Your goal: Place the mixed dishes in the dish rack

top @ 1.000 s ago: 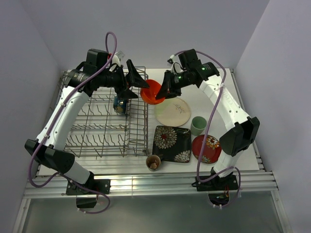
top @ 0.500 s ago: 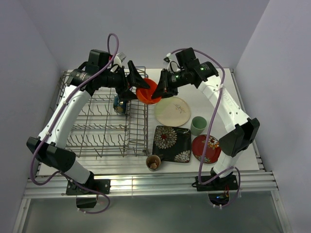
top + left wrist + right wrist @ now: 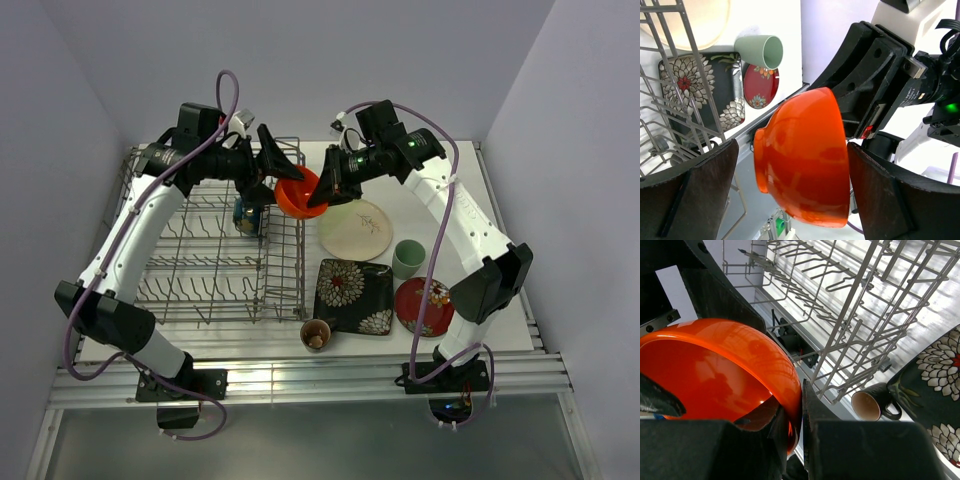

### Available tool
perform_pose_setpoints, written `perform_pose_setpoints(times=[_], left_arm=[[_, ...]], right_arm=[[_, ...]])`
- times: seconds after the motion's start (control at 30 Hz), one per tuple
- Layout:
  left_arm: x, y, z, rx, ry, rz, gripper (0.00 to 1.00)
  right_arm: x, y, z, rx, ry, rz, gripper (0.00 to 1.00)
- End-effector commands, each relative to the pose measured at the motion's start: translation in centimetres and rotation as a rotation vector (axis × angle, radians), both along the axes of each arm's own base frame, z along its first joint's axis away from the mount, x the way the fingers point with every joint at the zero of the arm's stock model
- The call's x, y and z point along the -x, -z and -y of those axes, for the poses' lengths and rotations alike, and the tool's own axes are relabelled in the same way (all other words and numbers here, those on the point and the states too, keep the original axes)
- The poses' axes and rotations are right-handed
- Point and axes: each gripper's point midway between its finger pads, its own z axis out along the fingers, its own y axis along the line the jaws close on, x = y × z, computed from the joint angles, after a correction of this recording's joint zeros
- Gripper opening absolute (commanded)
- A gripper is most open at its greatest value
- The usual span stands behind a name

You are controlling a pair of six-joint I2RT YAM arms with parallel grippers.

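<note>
Right tool (image 3: 794, 432) pinches the rim of the orange bowl (image 3: 297, 192), holding it tilted in the air beside the dish rack's (image 3: 285, 290) far right corner. Left tool (image 3: 277, 170) is spread, its fingers (image 3: 695, 195) flanking the bowl, probably to take it over.

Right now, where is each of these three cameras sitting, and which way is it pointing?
Top external: fixed above and behind the arms, looking down at the table; shows both arms, dish rack, orange bowl.
Left wrist: on the left arm, facing the bowl; open left gripper flanks it.
Right wrist: on the right arm, facing the rack; right gripper pinches the bowl's rim.
All three share the bowl.
</note>
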Motion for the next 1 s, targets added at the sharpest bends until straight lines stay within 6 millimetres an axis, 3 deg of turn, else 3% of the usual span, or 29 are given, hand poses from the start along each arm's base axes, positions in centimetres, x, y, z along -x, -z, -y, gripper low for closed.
perform_pose_setpoints(times=[0.0,0.6,0.97], left_arm=[[1.2,-2.6,-0.2,0.077,0.024,0.06,0.94],[2.7,-4.4,-0.2,0.206,0.041,0.059,0.9],[2.6,-5.8,-0.5,0.296,0.027,0.078,0.84]], right_arm=[[0.2,-2.7,-0.3,-0.059,-0.023,0.09,0.0],[-0.5,-0.9,-0.5,-0.046,-0.022,0.082,0.0],[-0.2,-0.1,0.0,-0.035,-0.029,0.075,0.0]])
